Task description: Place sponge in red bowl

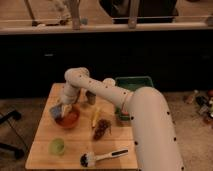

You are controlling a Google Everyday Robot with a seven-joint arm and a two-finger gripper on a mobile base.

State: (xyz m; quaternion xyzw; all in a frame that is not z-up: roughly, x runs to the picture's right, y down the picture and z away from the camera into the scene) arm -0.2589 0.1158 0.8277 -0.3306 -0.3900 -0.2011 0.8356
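Observation:
The red bowl (69, 120) stands on the left part of the wooden table (42, 150). A pale blue-grey sponge (57, 111) is at the bowl's upper left rim, partly over it. My gripper (65, 107) hangs at the end of the white arm (107, 90), directly above the bowl and against the sponge. Whether it holds the sponge does not show.
A green bin (134, 82) stands at the table's back right. A dark can (91, 98) is behind the bowl. A yellow banana (95, 117), a brown cluster (102, 128), a green cup (57, 146) and a dish brush (102, 157) lie on the table. A chair base (7, 135) is on the left.

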